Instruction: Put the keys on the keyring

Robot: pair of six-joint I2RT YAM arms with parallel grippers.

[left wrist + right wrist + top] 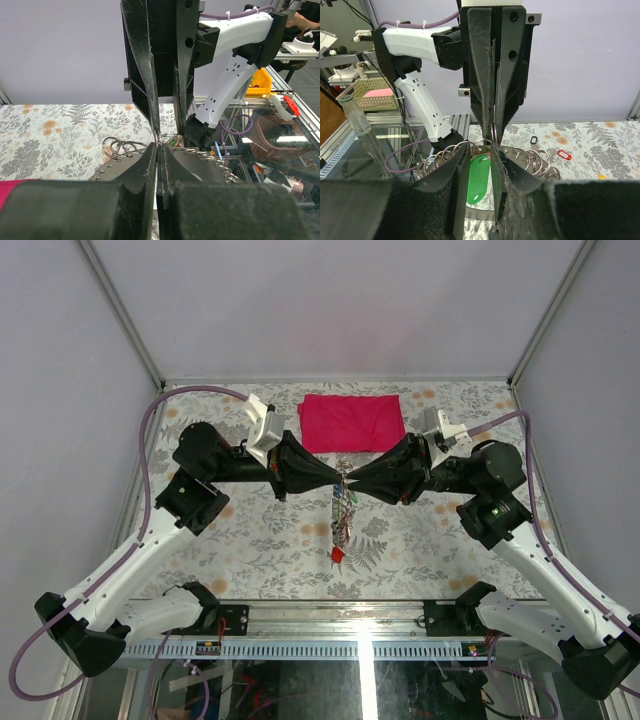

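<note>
My right pincer [479,152], part-open, has the green tag [477,182] loose between its fingers; my left pincer [158,144] ahead pinches a thin ring [493,132]: thread slowly.

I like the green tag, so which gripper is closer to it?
Right. The green tag shows in the gap between the fingers of the right gripper. The left gripper faces it from the other side, pinched shut just beyond the tag.

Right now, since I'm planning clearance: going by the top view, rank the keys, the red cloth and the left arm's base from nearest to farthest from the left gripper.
1. keys, hanging right at the fingers of the left gripper.
2. red cloth, on the table beyond it.
3. left arm's base, back at the near edge.
</note>
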